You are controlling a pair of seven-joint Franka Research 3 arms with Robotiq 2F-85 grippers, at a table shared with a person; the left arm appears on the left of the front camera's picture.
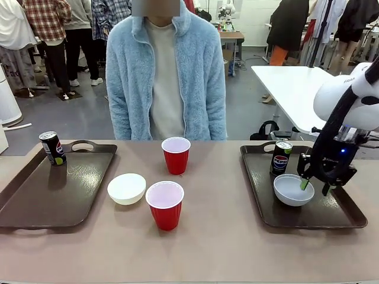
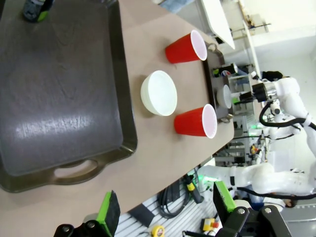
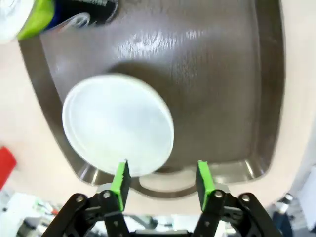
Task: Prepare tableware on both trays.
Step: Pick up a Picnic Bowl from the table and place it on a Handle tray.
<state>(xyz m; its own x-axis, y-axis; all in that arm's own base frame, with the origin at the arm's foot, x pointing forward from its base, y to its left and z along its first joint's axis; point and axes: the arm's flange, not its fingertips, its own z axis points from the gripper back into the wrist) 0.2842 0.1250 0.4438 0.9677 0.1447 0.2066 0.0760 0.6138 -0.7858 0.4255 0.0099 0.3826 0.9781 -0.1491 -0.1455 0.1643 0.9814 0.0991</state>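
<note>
The black soda can (image 1: 52,148) on the left tray (image 1: 35,201) shows the round Pepsi emblem; the other black can (image 1: 281,157), on the right tray (image 1: 337,216), bears the same; finer print is unreadable

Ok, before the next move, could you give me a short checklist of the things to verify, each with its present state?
1. Right gripper open: ok.
2. Right gripper clear of the grey bowl: cannot tell; one finger is at its rim.
3. Grey bowl flat in the right tray, beside the upright right can: ok.
4. Left tray complete: not ok; it holds the left can, no bowl, no cup.
5. White bowl, far red cup and near red cup upright on the table, between the trays: ok.
6. Left gripper open, holding nothing: ok.
</note>
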